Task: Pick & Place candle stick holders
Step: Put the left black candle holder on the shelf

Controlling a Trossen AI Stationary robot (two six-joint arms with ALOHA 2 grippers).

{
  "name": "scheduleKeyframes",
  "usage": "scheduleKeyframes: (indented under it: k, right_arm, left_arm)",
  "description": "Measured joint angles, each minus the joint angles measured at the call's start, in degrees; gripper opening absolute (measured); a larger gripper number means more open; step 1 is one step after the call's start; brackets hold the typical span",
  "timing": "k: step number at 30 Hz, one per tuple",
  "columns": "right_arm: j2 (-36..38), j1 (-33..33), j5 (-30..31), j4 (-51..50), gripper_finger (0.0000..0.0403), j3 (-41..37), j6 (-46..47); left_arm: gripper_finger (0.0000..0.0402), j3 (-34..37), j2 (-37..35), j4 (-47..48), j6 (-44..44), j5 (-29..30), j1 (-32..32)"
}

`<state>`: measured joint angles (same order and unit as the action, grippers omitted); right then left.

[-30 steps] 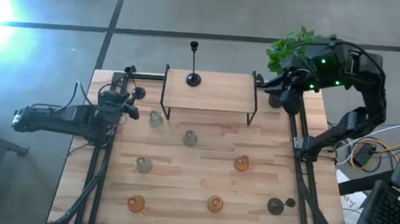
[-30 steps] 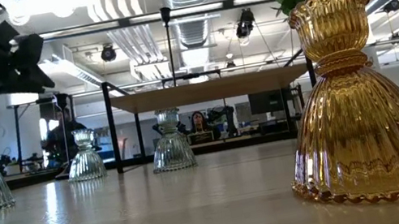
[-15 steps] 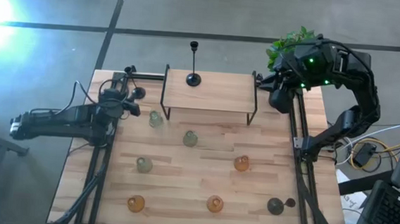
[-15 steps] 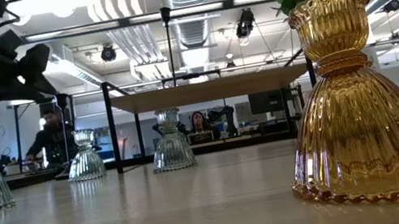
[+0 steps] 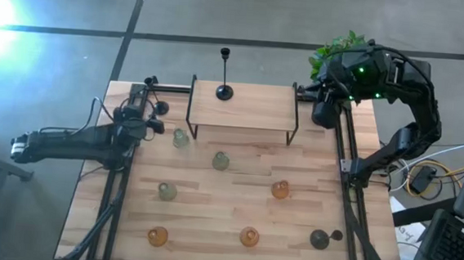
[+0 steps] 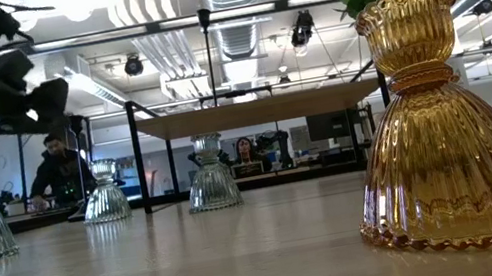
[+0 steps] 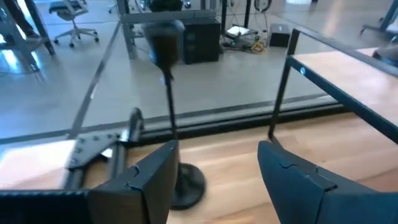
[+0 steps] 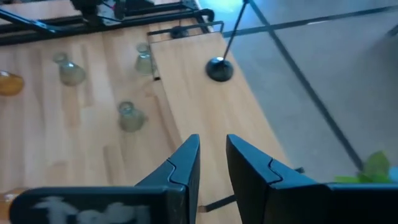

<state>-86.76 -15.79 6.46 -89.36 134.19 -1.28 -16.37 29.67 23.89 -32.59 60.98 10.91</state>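
A black candlestick (image 7: 166, 112) stands on its domed base at the table's far left (image 5: 158, 125). My left gripper (image 7: 214, 177) is open, well above the table, just before that candlestick, whose base is beside one finger. I cannot tell whether they touch. A second black candlestick (image 5: 224, 91) stands on the raised shelf and also shows in the right wrist view (image 8: 219, 70). A third (image 5: 320, 239) is near the front right. Pale green glass holders (image 5: 220, 160) and amber ones (image 5: 280, 189) stand about the table. My right gripper (image 8: 213, 171) hangs over the far right corner, empty, its fingers a narrow gap apart.
A wooden shelf on black legs (image 5: 243, 106) stands at the table's far middle. A potted green plant (image 5: 336, 51) sits at the far right under my right arm. Black rails (image 5: 345, 171) run along both sides. A person (image 6: 57, 171) is in the room behind.
My left gripper has crept a little toward the table's right and far edge, closer to the far-left candlestick. My right gripper has drawn back toward the far edge, over the plant. No candlestick or glass holder has moved.
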Motion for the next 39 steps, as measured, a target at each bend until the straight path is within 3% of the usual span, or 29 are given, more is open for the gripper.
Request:
scheduleKeyframes:
  k: [5,12,21,26,36,39]
  right_arm:
    - [0.00,-1.80,0.21,0.26,0.0069,-0.09,-1.76]
    - [0.00,-6.03,0.18,0.50,0.0079,-0.45,-4.92]
    - [0.00,-10.35,-7.98,2.14,0.0068,-2.28,-8.62]
    - [0.02,-10.78,-8.48,3.81,0.0061,-2.75,-9.60]
    - [0.07,-10.73,-9.53,4.46,0.0071,-2.75,-9.02]
    - [0.08,-10.74,-9.56,4.45,0.0073,-2.75,-8.95]
  left_arm:
    - [0.0226,7.20,1.13,-16.70,3.88,0.62,1.74]
    - [0.0225,11.05,3.58,-31.70,17.91,0.28,8.37]
    - [0.0224,13.32,7.53,-43.20,22.30,-11.92,21.74]
    - [0.0221,13.31,11.79,-48.09,25.26,-21.43,29.13]
    - [0.0218,10.03,22.33,-57.38,29.12,-27.13,36.63]
    - [0.0218,8.85,24.88,-57.19,28.86,-25.61,36.44]
